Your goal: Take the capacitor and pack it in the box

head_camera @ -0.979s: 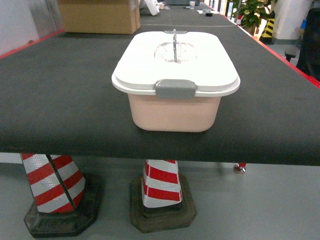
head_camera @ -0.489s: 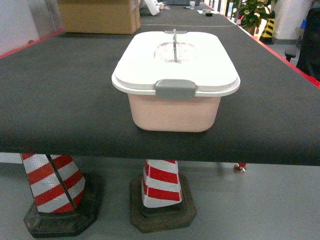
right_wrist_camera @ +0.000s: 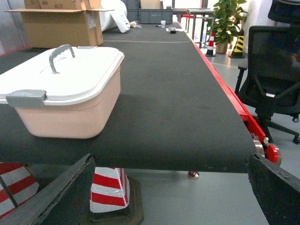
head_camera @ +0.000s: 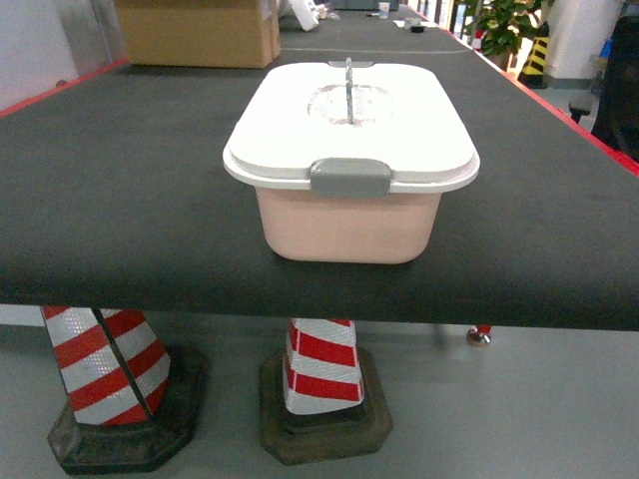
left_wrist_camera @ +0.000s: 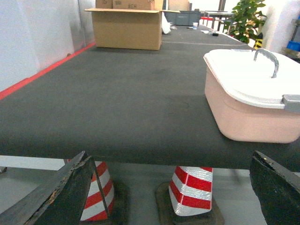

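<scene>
The salmon-pink box [head_camera: 349, 225], a smooth rounded-rectangular plastic tub, is sitting lidded near the front edge of the matte black surface [head_camera: 120, 190], its glossy white lid [head_camera: 349, 125] carrying an arched grey handle [head_camera: 348, 78] and a grey clip [head_camera: 349, 177] at 6 o'clock. The left pincer [left_wrist_camera: 164, 197] and the right pincer [right_wrist_camera: 168, 197] are both gaping wide, worn dark fingers [left_wrist_camera: 51, 197] framing the wrist views. Nothing is differing from a second ago.
</scene>
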